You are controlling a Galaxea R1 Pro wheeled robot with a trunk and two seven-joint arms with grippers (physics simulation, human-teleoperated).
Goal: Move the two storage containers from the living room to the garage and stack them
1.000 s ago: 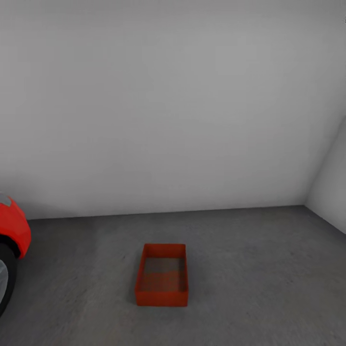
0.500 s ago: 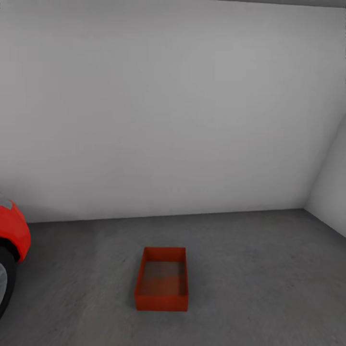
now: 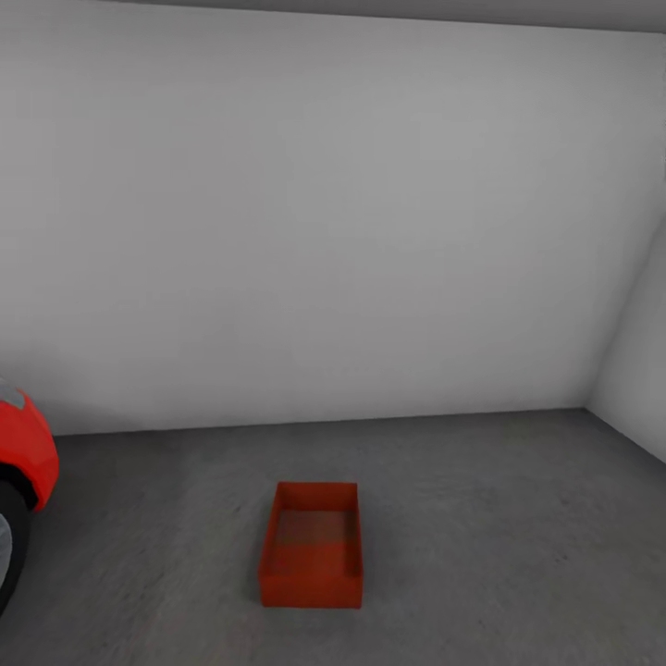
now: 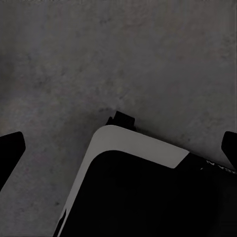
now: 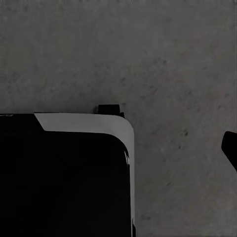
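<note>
Bare garage with plain white-grey walls (image 3: 324, 231) meeting at a corner on the right, over a dark grey speckled concrete floor (image 3: 481, 518). At the left edge, cut off by the frame, 1 red car (image 3: 26, 453): just a curved red body panel and part of a dark wheel, the rest out of sight. On the floor, 1 storage container (image 3: 311, 546), orange-red, rectangular, open on top, smooth-walled, standing upright and alone near the middle, well apart from the car and from the back wall; inside empty, its bottom shaded greyish.

In the left wrist view, left gripper (image 4: 118, 148) spread wide, 2 dark fingertips (image 4: 10, 148) barely poking in at opposite edges, nothing between them but concrete and a black-and-white corner of the robot base (image 4: 143, 192). In the right wrist view, just 1 dark fingertip (image 5: 230, 147) visible at the edge, so hard to tell whether apart or together; same concrete beneath and another corner of the base.
</note>
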